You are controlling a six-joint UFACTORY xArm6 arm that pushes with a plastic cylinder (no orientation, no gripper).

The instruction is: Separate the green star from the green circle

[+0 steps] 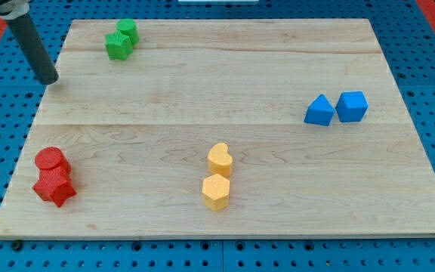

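The green star (118, 45) and the green circle (128, 30) sit touching each other near the top left of the wooden board (225, 91), the circle just above and to the right of the star. My tip (48, 80) rests at the board's left edge, well to the left of and below the green pair, apart from them.
A red circle (51, 160) and a red star (56, 187) touch at the bottom left. A yellow heart (219, 159) sits above a yellow hexagon (216, 192) at bottom centre. A blue triangle (319, 110) and a blue cube (352, 106) sit at the right.
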